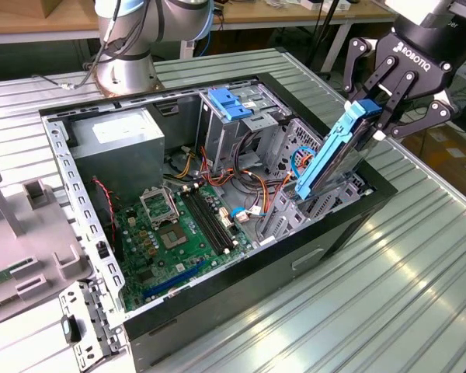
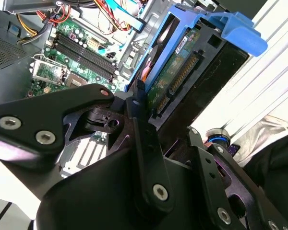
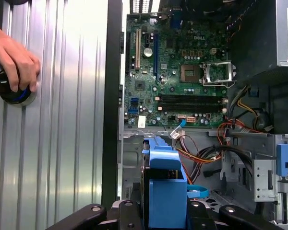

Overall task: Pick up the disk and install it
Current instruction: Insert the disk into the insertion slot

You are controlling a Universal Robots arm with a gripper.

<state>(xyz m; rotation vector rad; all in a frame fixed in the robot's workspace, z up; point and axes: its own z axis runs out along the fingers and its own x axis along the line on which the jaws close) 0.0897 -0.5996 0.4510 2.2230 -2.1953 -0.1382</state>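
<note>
Gripped the disk at its upper end with the gripper, black fingers clamped on opposite faces of it, as seen in both wrist views. Noted the bright blue carrier framing the dark drive body, with the green circuit board and connector edge exposed in the second wrist view.

Found the disk tilted in the exterior view, upper end leaning toward the exterior view's right. Found the lower end still held above the metal drive bay just beside the case wall on that side. Saw that the lower end was not yet seated.

Observed a bundle of orange and black cables just beyond the disk. Located the motherboard flat on the case floor, with the CPU socket near its middle. Located the power supply in the far corner and a blue ribbed latch atop the far drive cage.

Noted the case standing on a ribbed metal table, with the arm base behind it and a grey panel at the exterior view's left.

Recorded a person's hand on a dark round object on the table, outside the case.
</note>
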